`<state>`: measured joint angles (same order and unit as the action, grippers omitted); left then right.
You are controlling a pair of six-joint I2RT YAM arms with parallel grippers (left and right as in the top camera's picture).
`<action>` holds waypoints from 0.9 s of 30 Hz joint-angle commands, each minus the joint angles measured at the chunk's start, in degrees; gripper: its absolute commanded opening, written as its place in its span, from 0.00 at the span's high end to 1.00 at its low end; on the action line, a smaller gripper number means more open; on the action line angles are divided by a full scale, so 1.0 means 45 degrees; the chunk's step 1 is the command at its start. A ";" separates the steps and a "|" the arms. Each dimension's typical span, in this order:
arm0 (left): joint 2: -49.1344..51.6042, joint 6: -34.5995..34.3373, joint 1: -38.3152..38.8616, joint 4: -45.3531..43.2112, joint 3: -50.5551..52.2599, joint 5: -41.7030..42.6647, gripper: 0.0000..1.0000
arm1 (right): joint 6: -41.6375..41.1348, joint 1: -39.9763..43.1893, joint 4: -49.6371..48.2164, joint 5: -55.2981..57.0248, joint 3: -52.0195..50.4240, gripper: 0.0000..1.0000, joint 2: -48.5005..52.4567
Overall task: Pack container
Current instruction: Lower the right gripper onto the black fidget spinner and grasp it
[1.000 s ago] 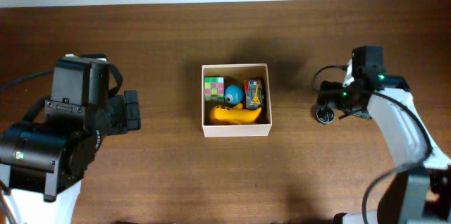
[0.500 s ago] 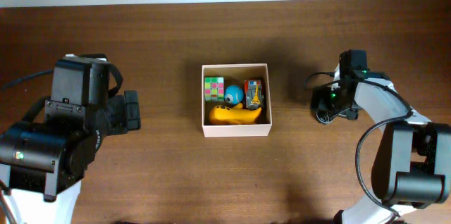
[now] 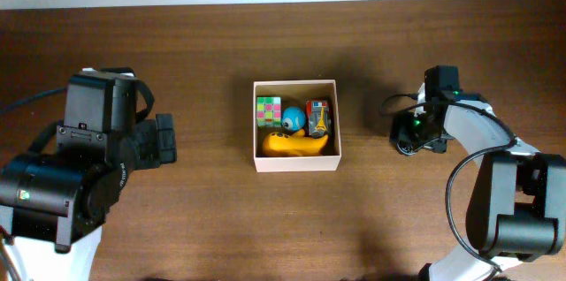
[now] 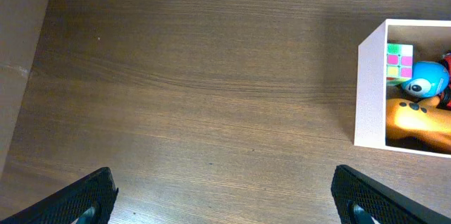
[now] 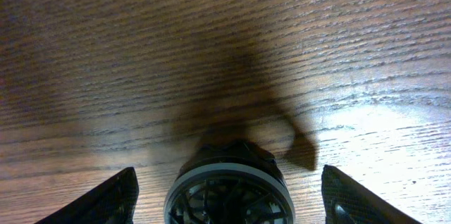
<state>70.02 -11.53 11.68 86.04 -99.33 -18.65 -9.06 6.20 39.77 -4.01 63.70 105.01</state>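
To the right of the container (image 3: 296, 125), well apart from it, the right gripper (image 3: 409, 132) hangs low over a small black wheel (image 5: 229, 189) (a round, spoked thing with a grey rim, lying flat on the table (image 3: 203, 219)). In the right wrist view its fingers (image 5: 106, 197) are spread wide, one on each side of the wheel and clear of it, so it has hold of nothing yet. The container sits at the middle of the table, open side up, with a cube (image 3: 268, 110), a blue toy (image 3: 294, 119) and an orange toy (image 3: 296, 144) already inside, plus a red and yellow piece I cannot make out.

The left gripper (image 4: 225, 203) is parked well left of the container, jaws wide and nothing between them.

The step in hand looks like the pick of the last loose piece: I see no other toy out on the table. The next move calls for closing squarely across the wheel's rim, and the wheel looks centred between the fingers. Whether they are low enough to catch it I cannot tell. Then comes a lift and a carry left to the container, where the free room is small.
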 commanded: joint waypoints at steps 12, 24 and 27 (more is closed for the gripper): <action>0.0005 0.0160 -0.0078 -0.0005 -0.0107 0.0058 0.01 | 0.0000 0.0058 -0.0039 0.0029 -0.0262 0.30 0.0155; 0.0005 0.0160 -0.0078 -0.0005 -0.0107 0.0058 0.01 | -0.0010 0.0058 -0.0053 0.0024 -0.0296 0.43 0.0559; 0.0005 0.0165 -0.0078 -0.0005 -0.0107 0.0058 0.01 | -0.0005 0.0058 -0.0034 0.0019 -0.0272 0.48 0.0554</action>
<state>70.02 -11.53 11.68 86.04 -99.33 -18.65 -9.02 6.24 39.66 -3.73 63.20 106.08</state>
